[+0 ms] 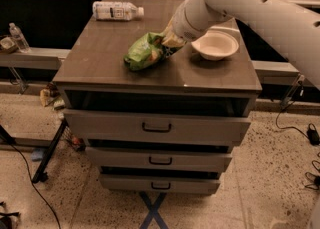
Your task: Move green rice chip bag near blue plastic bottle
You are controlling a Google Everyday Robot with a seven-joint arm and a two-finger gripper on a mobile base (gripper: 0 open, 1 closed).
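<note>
The claw (170,39) is hanging just over the middle of the surface (100,60), a little toward the far edge. It is pinching the right-hand end of the green bag (146,52). The bag is trailing away from the claw toward the near left corner, with its long axis running on a diagonal. Its gripped end is sitting higher, and its free end looks to be resting on or just above the surface.

The bottle (116,10) is lying on its side by the far left corner, stretched along the far edge with its white cap pointing right. From the claw it is lying farther back and to the left, and bare surface is showing between it and the bag.

So the coming move is probably heading toward the far left corner, roughly across the bag's own length. The free end will be swinging behind, and it may be reaching the bottle's cap end before the claw does. A stop just short of the bottle looks wise, since a nudge could be setting it rolling.

The bowl (215,46) is sitting just to the right of the claw, under the arm (260,10), on the side away from the bottle.
</note>
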